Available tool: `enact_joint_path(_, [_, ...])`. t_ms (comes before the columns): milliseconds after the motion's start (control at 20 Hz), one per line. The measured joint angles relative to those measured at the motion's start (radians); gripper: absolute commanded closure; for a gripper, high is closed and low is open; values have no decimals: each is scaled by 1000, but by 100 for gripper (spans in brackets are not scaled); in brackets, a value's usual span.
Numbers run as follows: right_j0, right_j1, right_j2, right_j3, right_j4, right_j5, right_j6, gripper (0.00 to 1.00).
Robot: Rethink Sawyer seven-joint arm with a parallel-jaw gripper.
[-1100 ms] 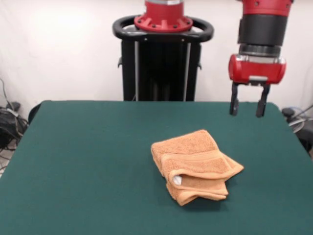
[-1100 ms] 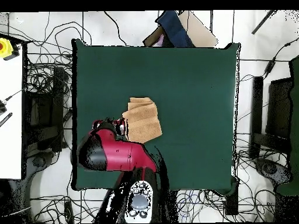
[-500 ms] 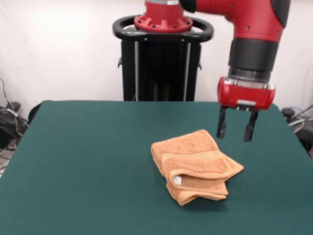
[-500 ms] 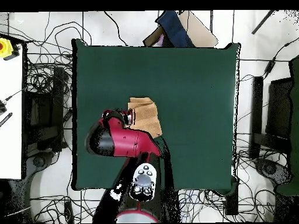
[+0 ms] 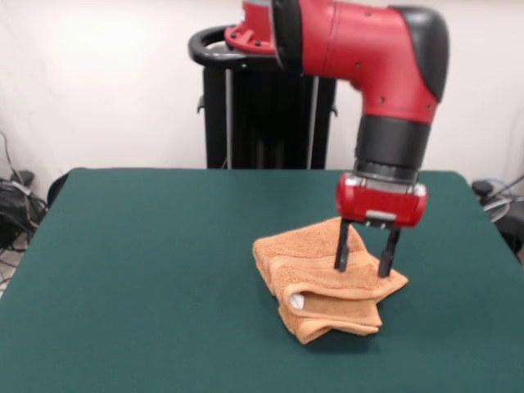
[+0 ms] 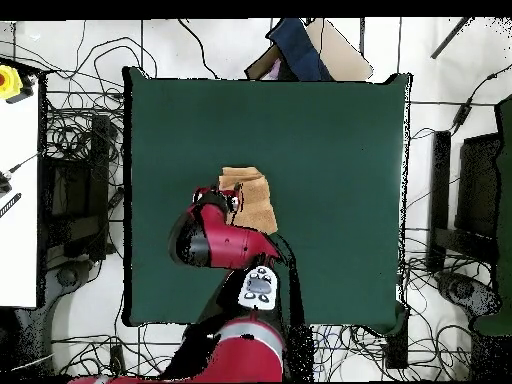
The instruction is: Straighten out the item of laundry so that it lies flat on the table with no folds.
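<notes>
The item of laundry [image 5: 315, 274] is an orange-tan terry towel, folded over on itself in a lumpy stack on the dark green table [image 5: 147, 270]. A small white tag shows in its front fold. My gripper [image 5: 361, 260] stands open over the towel's right part, its two dark fingers [image 5: 341, 247] reaching down to the top layer. In the overhead view the red arm covers much of the towel [image 6: 258, 198]; its far part and right side show on the table [image 6: 330, 170], and the gripper is partly visible at the towel's left part.
Cables and equipment lie on the floor around the table [image 6: 60, 180]. A white bench [image 6: 18, 200] stands at the left of the overhead view. A box and dark cloth [image 6: 300, 50] sit beyond the table's far edge.
The arm has swung left in the front view and come down. The gripper went from high over the table's right side to the towel's top, still open. The towel has not moved.
</notes>
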Motion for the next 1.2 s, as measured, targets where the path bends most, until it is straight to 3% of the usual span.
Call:
enact_joint_path(450, [-4, 99, 7, 0, 1, -149, 0, 0])
enact_joint_path(950, [-33, 116, 46, 8, 13, -136, 0, 0])
enact_joint_path(1200, [-32, 79, 47, 14, 42, -29, 0, 0])
